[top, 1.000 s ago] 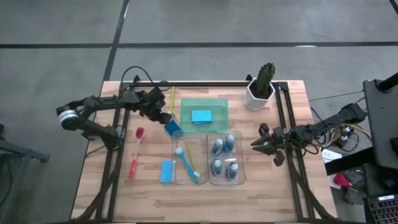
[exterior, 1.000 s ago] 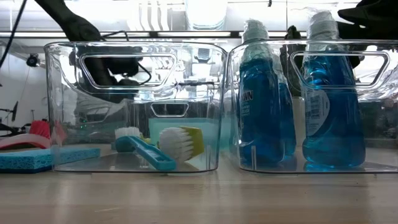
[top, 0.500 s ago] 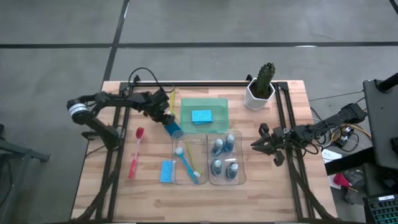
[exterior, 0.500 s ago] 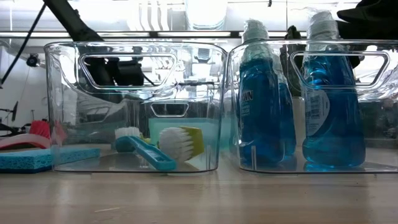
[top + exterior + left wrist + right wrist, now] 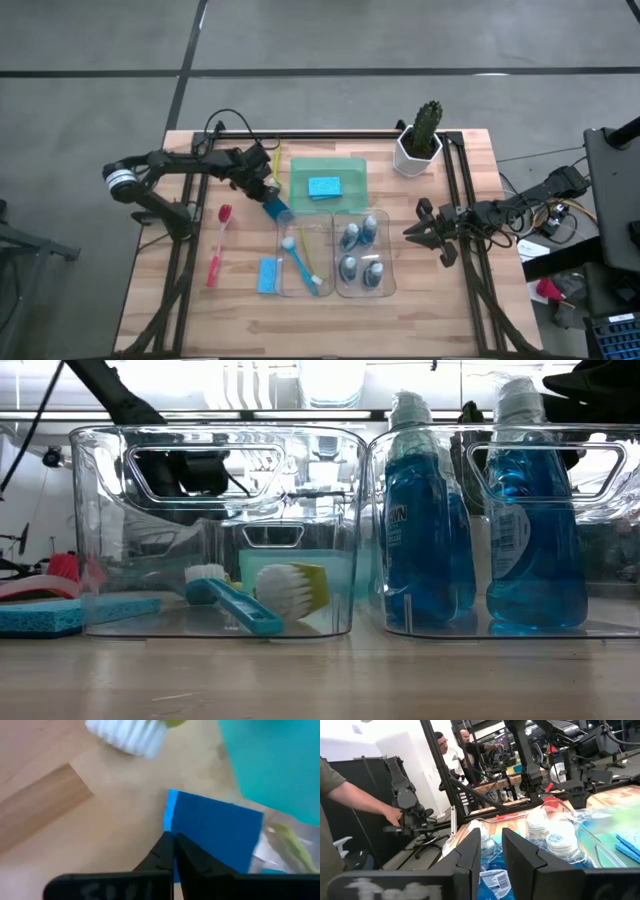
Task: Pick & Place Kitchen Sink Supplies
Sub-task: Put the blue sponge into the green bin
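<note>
L gripper (image 5: 268,193) just snapped fingers together at edge of blue sponge (image 5: 215,837) by green tray (image 5: 352,166), looks missed, likely retry; R gripper (image 5: 418,228) idle, fingers slightly apart.

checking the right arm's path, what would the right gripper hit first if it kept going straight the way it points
Probably the clear plastic bin holding the small clear bottles of blue liquid: the right gripper points at its side, and the right wrist view shows the bottles straight ahead. Depth is unclear.
</note>
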Action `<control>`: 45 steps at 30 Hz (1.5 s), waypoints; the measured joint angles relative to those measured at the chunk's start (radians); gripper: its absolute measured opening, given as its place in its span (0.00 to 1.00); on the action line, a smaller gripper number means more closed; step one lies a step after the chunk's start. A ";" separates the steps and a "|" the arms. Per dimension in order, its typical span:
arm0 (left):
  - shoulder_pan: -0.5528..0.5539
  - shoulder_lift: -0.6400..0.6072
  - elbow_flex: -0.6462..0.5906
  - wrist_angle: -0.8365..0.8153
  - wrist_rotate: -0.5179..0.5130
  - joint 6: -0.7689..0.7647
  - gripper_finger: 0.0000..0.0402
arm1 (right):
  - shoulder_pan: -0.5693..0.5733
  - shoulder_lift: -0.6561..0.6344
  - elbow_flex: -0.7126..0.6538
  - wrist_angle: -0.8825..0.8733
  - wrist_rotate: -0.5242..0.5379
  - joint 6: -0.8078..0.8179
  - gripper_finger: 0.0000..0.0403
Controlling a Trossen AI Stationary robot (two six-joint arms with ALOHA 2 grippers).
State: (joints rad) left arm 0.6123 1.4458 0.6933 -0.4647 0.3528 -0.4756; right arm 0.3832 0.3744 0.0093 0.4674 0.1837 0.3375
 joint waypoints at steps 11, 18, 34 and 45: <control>0.001 -0.237 0.000 -0.144 -0.021 -0.043 0.00 | 0.000 0.000 0.000 0.000 0.000 0.001 0.21; 0.002 -0.414 0.000 -0.139 -0.118 -0.180 0.00 | 0.000 0.000 0.000 0.000 0.000 0.000 0.18; 0.003 -0.477 0.002 0.247 -0.250 -0.580 0.00 | 0.000 0.000 0.000 0.000 0.000 0.001 0.21; -0.026 -0.244 0.002 0.537 -0.248 -0.756 0.00 | 0.000 0.000 0.000 0.000 0.000 0.000 0.18</control>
State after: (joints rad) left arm 0.5865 1.2018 0.6952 0.0727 0.1051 -1.2319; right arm 0.3832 0.3748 0.0093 0.4672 0.1837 0.3375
